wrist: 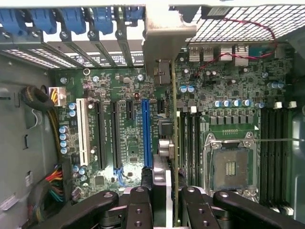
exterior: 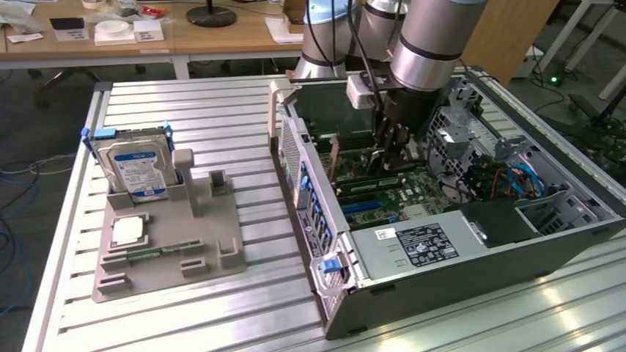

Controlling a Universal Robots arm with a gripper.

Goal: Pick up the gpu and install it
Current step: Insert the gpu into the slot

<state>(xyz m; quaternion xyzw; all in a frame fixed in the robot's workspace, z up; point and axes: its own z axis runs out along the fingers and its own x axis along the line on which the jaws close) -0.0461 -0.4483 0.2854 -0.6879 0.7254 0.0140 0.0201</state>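
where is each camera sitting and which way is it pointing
Exterior view: off the arm, raised beside the table, looking down at the open computer case and the parts tray; the arm and its hand show, down inside the case.
Wrist view: on the wrist, facing the motherboard inside the case; the hand shows, shut on the gpu, seen edge-on.
Shared: the hand, the motherboard and the inside of the case.

We see the gpu (wrist: pixel 167 143) edge-on, its faces hidden; the end effector (wrist: pixel 164 196) is cut off at the wrist view's edge.
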